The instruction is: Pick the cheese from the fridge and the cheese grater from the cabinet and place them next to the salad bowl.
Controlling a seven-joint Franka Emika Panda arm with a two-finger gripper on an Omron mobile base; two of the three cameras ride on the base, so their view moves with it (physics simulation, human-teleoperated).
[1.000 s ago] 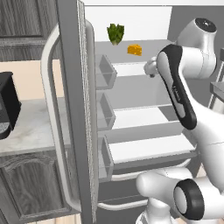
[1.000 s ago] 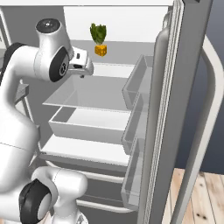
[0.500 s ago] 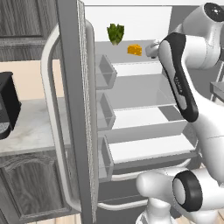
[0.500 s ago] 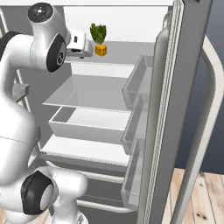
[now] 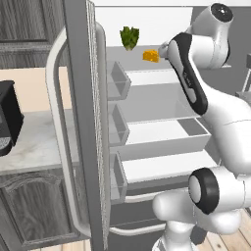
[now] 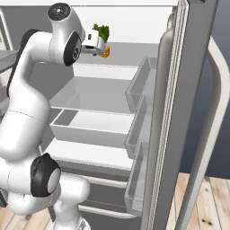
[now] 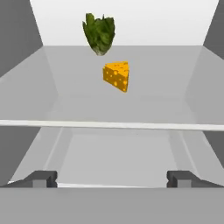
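The fridge (image 5: 78, 122) stands with its door swung wide open. On its top shelf (image 7: 113, 124) sits the cheese (image 7: 117, 75), a small orange wedge, also seen from the base cameras as the cheese (image 5: 151, 56) and the cheese (image 6: 105, 52). My gripper (image 7: 111, 179) is open and empty, level with that shelf, pointing at the cheese from a short way in front of it. The white hand (image 6: 92, 42) is just left of the cheese. A part of the dark wood-grain cabinet (image 5: 24, 24) shows at the upper left. The cheese grater and the salad bowl are out of view.
A green leafy vegetable (image 7: 99, 33) stands just behind and left of the cheese. Clear door bins (image 6: 137, 90) line the open door (image 6: 179, 112). Lower white shelves and a drawer (image 5: 162, 137) lie under my arm. A dark appliance (image 5: 7, 122) sits on the marble counter (image 5: 34, 147).
My arm has lifted and reached forward, bringing the hand from mid-shelf height up to the top shelf beside the cheese. The jaws have stayed open.
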